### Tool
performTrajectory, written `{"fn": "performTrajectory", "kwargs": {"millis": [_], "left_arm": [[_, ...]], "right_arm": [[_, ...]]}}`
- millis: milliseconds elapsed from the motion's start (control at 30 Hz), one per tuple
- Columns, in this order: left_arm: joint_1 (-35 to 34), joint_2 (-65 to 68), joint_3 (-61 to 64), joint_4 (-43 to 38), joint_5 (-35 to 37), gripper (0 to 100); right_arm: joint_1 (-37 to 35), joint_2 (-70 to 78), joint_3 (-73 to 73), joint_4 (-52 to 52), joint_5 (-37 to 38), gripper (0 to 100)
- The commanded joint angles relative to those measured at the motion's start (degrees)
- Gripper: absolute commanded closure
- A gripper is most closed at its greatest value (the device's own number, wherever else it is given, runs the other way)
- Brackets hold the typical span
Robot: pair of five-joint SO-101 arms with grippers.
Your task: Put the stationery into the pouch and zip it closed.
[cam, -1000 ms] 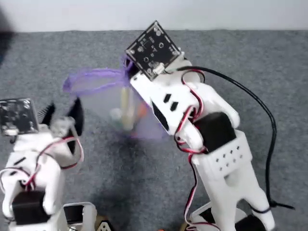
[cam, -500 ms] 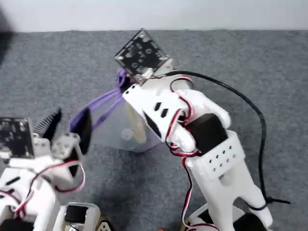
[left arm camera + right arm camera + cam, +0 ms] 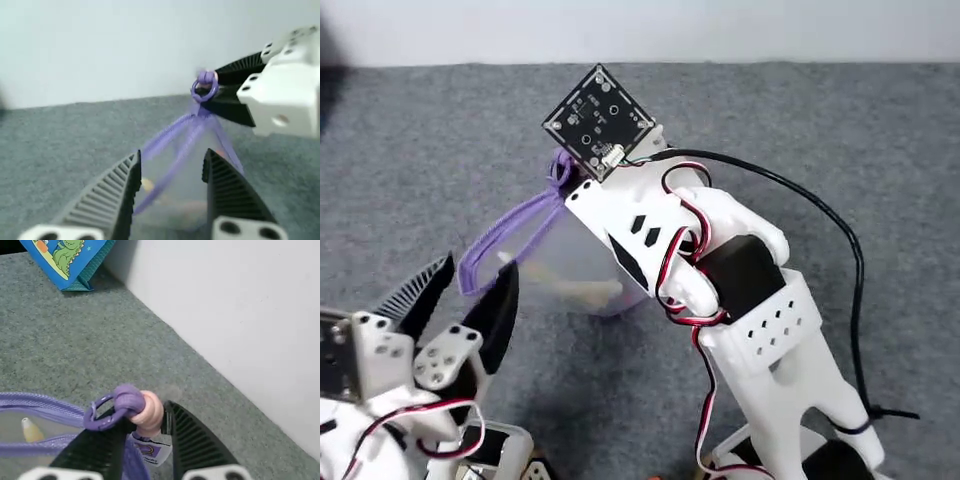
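Observation:
The clear pouch point(image 3: 570, 262) with a purple zipper edge point(image 3: 510, 235) hangs tilted from its purple ring pull point(image 3: 558, 168). My right gripper point(image 3: 145, 425) is shut on that pull point(image 3: 117, 407) and its pink bead point(image 3: 150, 412). Pale stationery point(image 3: 592, 292) lies inside the pouch, and a yellowish tip point(image 3: 30, 430) shows through the wall. My left gripper point(image 3: 460, 295) stands open just short of the pouch's low end. From the left wrist, the pouch point(image 3: 185, 200) lies between and beyond the open fingers point(image 3: 122, 187), with the ring point(image 3: 204, 90) and right gripper point(image 3: 235, 95) above.
Grey carpet-like table cover point(image 3: 840, 150) runs to a white wall point(image 3: 225, 300) at the back. A blue bag with a dinosaur print point(image 3: 70, 257) stands by the wall. A black cable point(image 3: 850, 260) trails beside the right arm.
The right arm has swung left and brought the pull down a little, and the pouch still hangs slanted. The left arm has dropped back toward the front edge with its gripper still open.

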Motion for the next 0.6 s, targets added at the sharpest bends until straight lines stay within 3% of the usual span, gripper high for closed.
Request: {"fn": "performTrajectory", "kwargs": {"millis": [0,167,333,567], "left_arm": [[5.0,0.1,-2.2,3.8,-0.6,81],[12.4,0.0,3.9,4.7,-0.6,81],[10.0,0.0,11.3,2.5,-0.8,81],[3.2,0.0,17.5,-4.7,-0.7,81]], "right_arm": [[-0.2,-0.3,-3.2,-0.4,-0.8,99.1],[-0.4,-0.8,-3.8,-0.4,-2.4,99.1],[-0.2,-0.9,-7.7,0.6,-2.4,99.1],[-0.4,-0.9,-15.1,14.3,-6.1,99.1]]}}
